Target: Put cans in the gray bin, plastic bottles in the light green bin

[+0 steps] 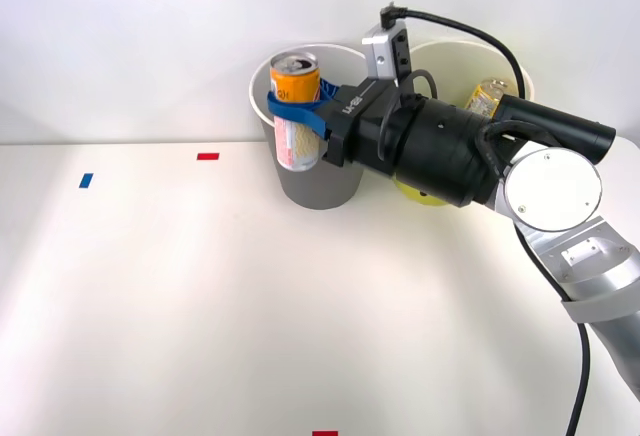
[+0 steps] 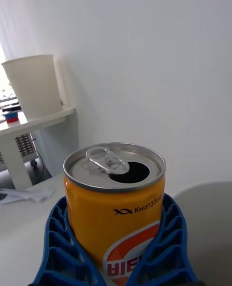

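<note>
- can (image 1: 297, 106) sits upright, clamped in my right tool (image 1: 305, 116), held at the rim of the gray bin (image 1: 318, 188) so it can drop in.
- light green bin (image 1: 470, 61), just right, already has a bottle inside.
- both bins stand at the far side of the bench (image 1: 200, 296).

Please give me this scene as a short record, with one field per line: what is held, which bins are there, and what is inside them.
held item: can, upright, opened top
holder: right gripper, blue fingers closed around the can
can position: in front of the gray bin, at its rim height
gray bin contents: cannot tell
light green bin: behind the arm, a bottle inside
table: white, small tape marks
</note>
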Motion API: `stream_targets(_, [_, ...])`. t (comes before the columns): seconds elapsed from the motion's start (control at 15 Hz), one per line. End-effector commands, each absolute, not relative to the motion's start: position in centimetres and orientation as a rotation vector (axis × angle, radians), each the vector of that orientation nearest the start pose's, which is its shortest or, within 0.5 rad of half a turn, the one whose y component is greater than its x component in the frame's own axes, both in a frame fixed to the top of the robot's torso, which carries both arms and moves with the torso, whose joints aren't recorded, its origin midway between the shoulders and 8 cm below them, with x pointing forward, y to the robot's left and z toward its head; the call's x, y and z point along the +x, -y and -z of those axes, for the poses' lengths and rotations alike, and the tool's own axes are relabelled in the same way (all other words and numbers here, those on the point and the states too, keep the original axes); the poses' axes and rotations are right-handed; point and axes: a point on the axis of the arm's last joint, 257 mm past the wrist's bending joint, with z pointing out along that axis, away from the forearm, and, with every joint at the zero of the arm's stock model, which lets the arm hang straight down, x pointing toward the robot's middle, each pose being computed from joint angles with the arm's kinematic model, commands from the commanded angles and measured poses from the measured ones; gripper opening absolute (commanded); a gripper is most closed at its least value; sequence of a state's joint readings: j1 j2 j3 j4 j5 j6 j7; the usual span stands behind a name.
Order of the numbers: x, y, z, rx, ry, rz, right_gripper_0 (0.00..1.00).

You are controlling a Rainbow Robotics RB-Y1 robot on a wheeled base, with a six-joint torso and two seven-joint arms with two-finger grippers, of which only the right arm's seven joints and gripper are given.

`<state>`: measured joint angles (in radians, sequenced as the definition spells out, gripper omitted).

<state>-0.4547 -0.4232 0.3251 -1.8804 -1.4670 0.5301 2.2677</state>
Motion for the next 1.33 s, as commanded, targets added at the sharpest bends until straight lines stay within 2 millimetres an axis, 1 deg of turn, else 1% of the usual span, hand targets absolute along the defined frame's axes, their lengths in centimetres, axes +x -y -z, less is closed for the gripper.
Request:
stream_targets(0.07, [48.8,-3.4,-4.1,-0.606,-1.195,-0.819,0.0])
stream_targets(0.13, [49.4,-3.3,-5.3,-0.56,-1.167,-0.816,0.0])
stream_targets(0.33, [52.4,-2.5,-6.5,-0.495,-1.153,-0.776,0.0])
stream_targets(0.4, [53.9,-2.1,-6.6,-0.469,-1.157,-0.751,0.0])
stream_targets(0.53, [56.4,-1.5,-6.6,-0.422,-1.165,-0.718,0.0])
stream_targets(0.67, [58.3,-0.9,-6.4,-0.402,-1.18,-0.681,0.0])
stream_targets(0.8, [59.5,-0.5,-6.0,-0.418,-1.194,-0.639,0.0])
stream_targets(1.0, [59.2,-1.3,-5.0,-0.472,-1.198,-0.599,0.0])
stream_targets(1.27, [58.8,-3.0,-3.7,-0.522,-1.187,-0.557,0.0])
stream_targets(1.33, [59.0,-3.2,-3.6,-0.503,-1.18,-0.55,0.1])
